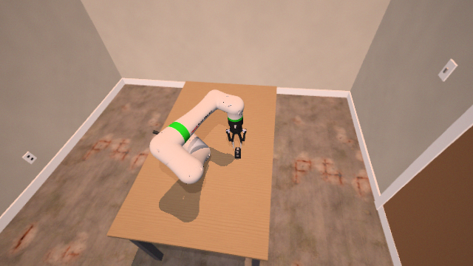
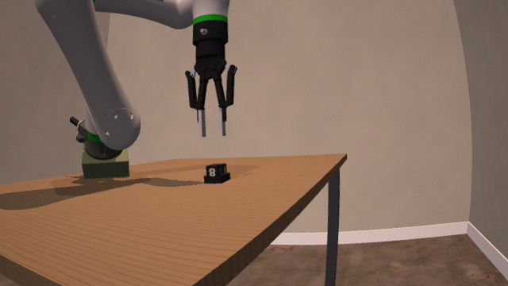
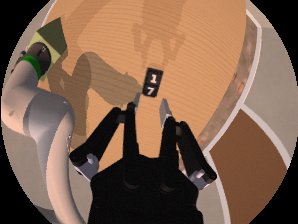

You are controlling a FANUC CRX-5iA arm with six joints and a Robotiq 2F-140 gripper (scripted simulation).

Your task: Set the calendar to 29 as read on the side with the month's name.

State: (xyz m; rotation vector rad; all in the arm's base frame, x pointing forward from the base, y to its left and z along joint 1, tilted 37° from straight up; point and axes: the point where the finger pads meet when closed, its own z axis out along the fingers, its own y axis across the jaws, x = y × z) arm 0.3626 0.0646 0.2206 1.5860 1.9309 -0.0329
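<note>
The small black calendar tray (image 2: 217,179) stands on the wooden table with two black cubes in it. In the exterior view the near cube (image 2: 213,171) shows a white 8 on its end face. From above, in the wrist view, the cubes' (image 3: 152,83) top faces read 1 and 7. The tray also shows in the top view (image 1: 238,152). My gripper (image 2: 213,134) hangs well above the tray, fingers pointing down, slightly apart and empty. It also shows in the wrist view (image 3: 150,100).
The robot's base (image 2: 105,164) stands on the table to the left of the tray. The table's right edge (image 2: 313,187) lies some way beyond the tray.
</note>
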